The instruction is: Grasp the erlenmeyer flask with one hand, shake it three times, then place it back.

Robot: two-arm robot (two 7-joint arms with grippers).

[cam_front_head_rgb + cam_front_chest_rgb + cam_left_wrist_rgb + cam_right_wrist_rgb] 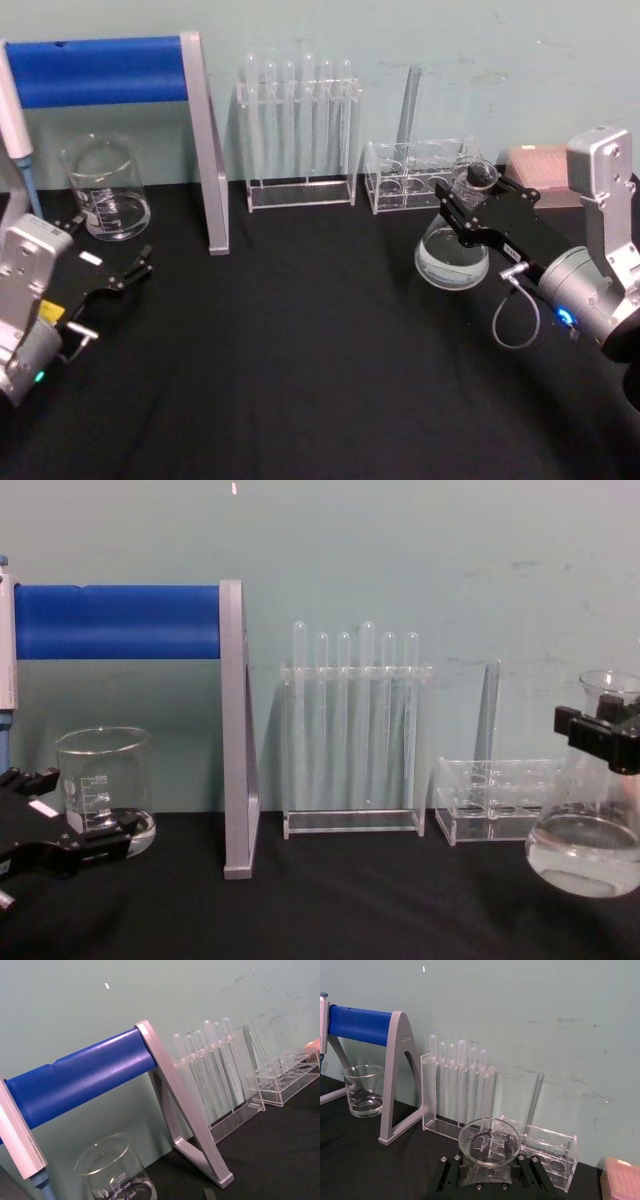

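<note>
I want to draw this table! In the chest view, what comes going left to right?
beaker → grey stand leg → tall test tube rack → low rack with one tube → erlenmeyer flask, gripped by the right tool. The open left tool overlaps the beaker.

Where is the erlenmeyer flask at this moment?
In the head view the erlenmeyer flask is on the robot's right, held at the neck by the right gripper, just in front of the low clear rack; the left gripper rests near the beaker.
</note>
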